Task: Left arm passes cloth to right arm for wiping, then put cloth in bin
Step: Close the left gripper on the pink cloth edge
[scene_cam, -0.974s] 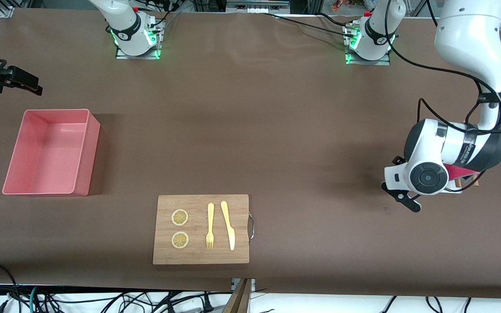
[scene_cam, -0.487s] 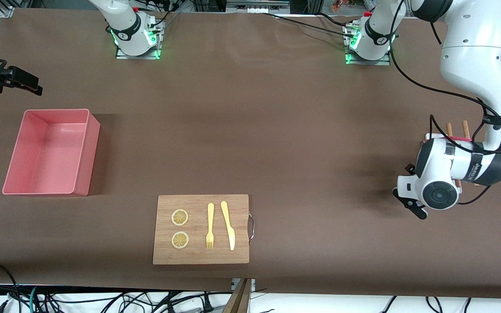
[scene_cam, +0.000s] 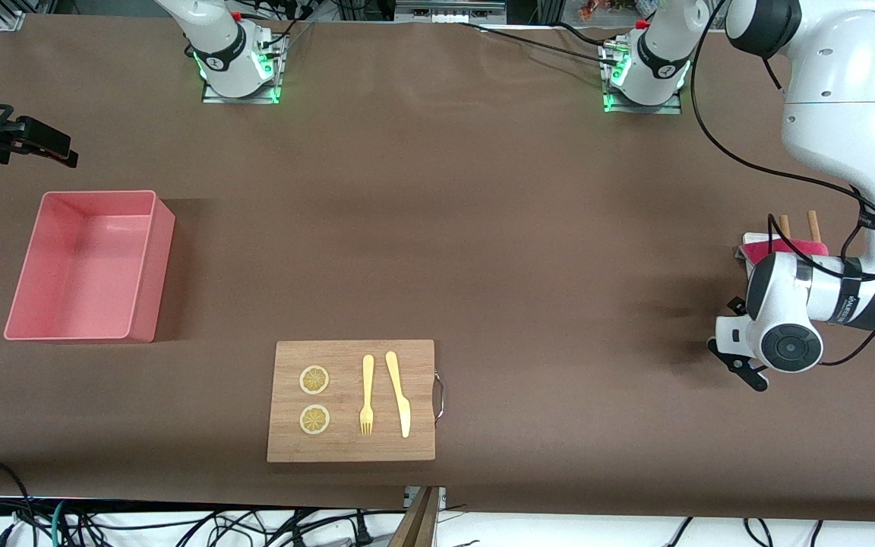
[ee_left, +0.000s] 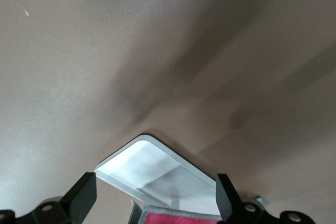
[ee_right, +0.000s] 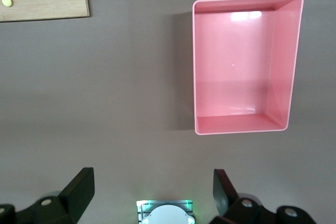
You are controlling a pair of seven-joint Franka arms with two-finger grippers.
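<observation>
While the brown worktop (scene_cam: 483, 228) stretches wide beneath both arms, we see the left arm (scene_cam: 840, 114) bending down at its own end of the surface, its wrist low over the spot where a small white tray (ee_left: 157, 174) sits. Our left pincer (ee_left: 156, 203) hangs just above that tray with its fingers (ee_left: 84, 195) spread apart and nothing between them. The right arm (scene_cam: 210, 38) waits, its pincer (scene_cam: 42, 144) up in the air over the worktop at the right arm's end, just past the bin's edge toward the bases; in the right wrist view its dark fingers (ee_right: 79, 187) stand wide, holding nothing. Next in size, the salmon-pink bin (scene_cam: 145, 258) rests on the worktop at the right arm's end, with only bare pink floor showing inside. We find the wooden cutting board (scene_cam: 350, 448) nearer to the front camera than the bin, carrying two lemon slices (scene_cam: 314, 380), a yellow fork (scene_cam: 367, 395) and a yellow knife (scene_cam: 398, 393). The cloth (scene_cam: 794, 247), magenta-pink, lies on the white tray under the left wrist, with two brown sticks (scene_cam: 813, 224) poking out just beside it; the left wrist view shows the cloth's pink edge directly between the spread fingers, not gripped.
</observation>
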